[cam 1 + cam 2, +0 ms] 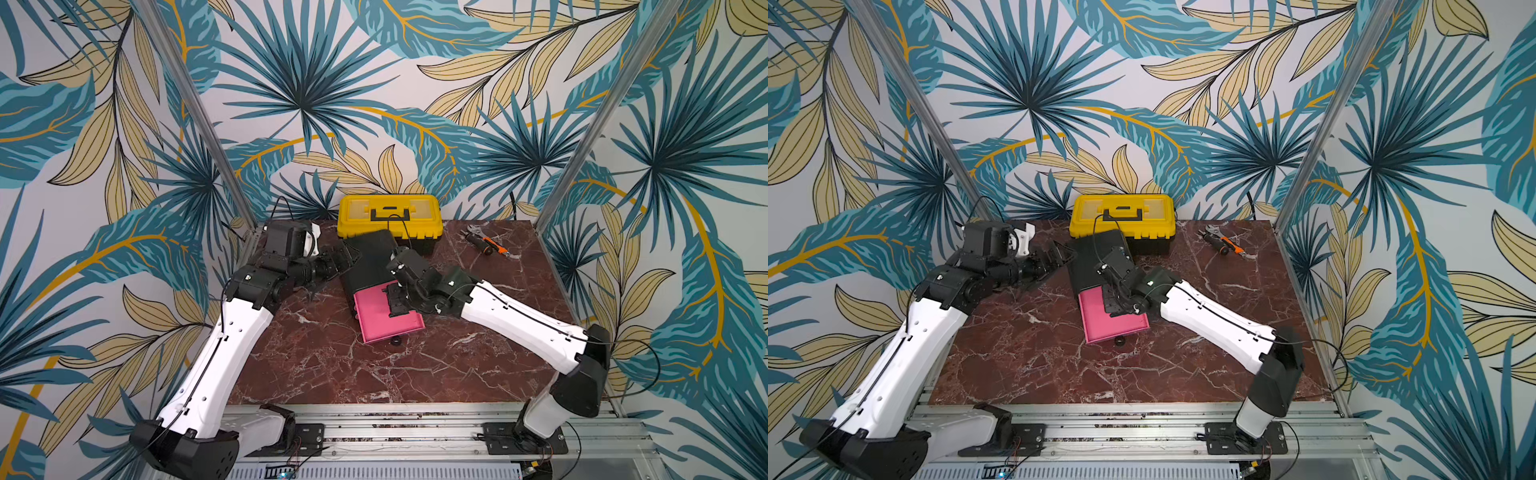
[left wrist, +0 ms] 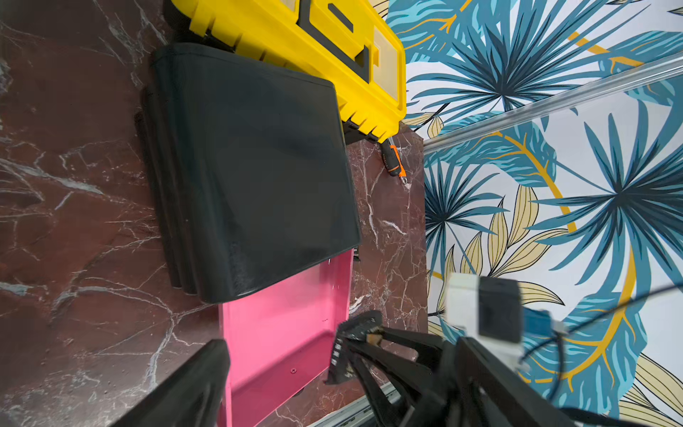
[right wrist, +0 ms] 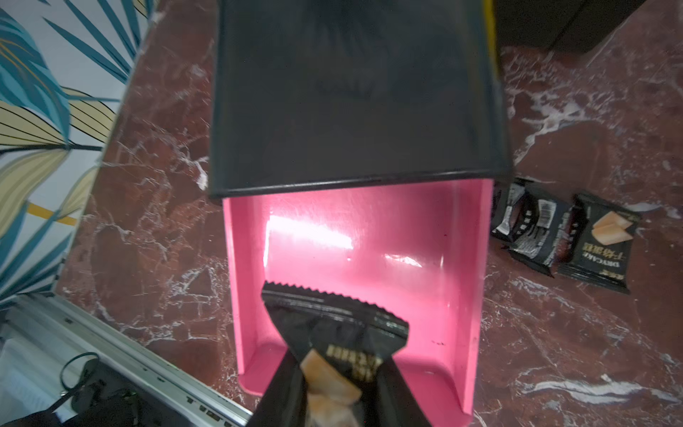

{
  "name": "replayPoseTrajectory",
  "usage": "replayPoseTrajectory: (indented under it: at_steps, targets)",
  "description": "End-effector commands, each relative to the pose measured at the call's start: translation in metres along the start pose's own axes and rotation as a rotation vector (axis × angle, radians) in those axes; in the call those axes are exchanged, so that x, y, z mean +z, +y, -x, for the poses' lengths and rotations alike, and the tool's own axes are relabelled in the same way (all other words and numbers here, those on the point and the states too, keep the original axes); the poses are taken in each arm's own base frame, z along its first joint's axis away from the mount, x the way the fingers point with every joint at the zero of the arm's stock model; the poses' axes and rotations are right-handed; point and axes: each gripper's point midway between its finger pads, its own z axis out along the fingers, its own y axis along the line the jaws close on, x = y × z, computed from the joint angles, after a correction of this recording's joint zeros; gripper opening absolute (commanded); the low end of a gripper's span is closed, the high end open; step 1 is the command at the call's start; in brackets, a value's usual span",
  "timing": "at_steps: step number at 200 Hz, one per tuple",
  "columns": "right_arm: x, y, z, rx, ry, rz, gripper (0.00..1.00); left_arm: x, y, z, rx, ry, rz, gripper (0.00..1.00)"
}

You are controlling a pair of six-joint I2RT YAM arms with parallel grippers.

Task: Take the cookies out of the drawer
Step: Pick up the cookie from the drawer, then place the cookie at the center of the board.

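A black packet [image 3: 332, 329], one of the cookies, is pinched in the right tool [image 3: 338, 369], which has closed narrow on it low over the front of the pink drawer [image 3: 369, 236]. Three more black packets [image 3: 554, 240] lie on the desk [image 3: 554, 351] just beside the drawer's wall. The left tool [image 1: 343, 255] stands wide and empty at ten o'clock from the drawer. Best done by lifting straight up past the rim, then swinging toward the loose packets without slackening; foil likely slips.
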Motion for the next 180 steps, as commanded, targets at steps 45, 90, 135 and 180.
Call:
replayPoseTrajectory:
  at_steps: [45,90,135,180]
  targets:
    - [-0.048,-0.116,0.013,0.205,-0.07,-0.079,0.29,0.054,-0.09,-0.021,0.107,0.081,-0.19,1.0]
    - [-0.015,-0.205,-0.004,0.292,0.05,-0.173,0.28,0.079,-0.081,-0.003,0.187,0.081,-0.049,1.0]
    - [0.044,-0.273,-0.012,0.378,0.179,-0.213,0.27,0.084,-0.043,0.029,0.011,0.044,0.0,1.0]
    - [0.093,-0.306,-0.025,0.376,0.278,-0.254,0.27,0.078,-0.009,0.031,-0.017,0.004,0.127,1.0]
